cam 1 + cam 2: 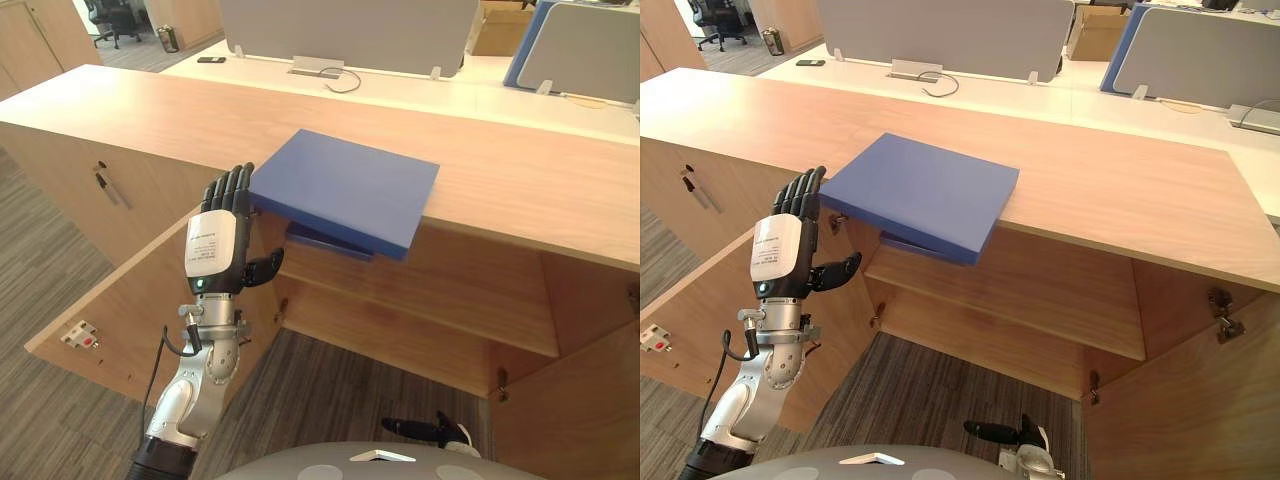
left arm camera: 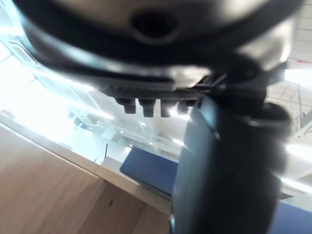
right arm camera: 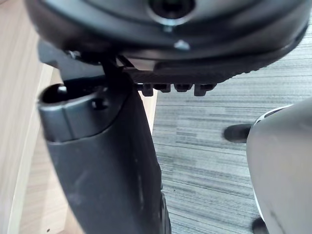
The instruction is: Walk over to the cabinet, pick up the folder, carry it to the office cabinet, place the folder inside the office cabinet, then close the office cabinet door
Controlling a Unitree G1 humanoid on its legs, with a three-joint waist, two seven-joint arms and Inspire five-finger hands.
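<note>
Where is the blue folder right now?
In the eye views, the blue folder lies on the wooden cabinet top, overhanging its front edge, with the left hand raised at its left corner.

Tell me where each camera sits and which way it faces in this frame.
Left eye view: on the head, looking down at the blue folder overhanging the cabinet top; the left hand is raised by its corner, fingers straight.
Right eye view: same head camera, set slightly aside, same scene; the right hand hangs low.
Left wrist view: along the left hand, facing up at the folder.
Right wrist view: along the right hand, facing the carpet.
Shared: both eye views and the left wrist view show the folder.
</note>
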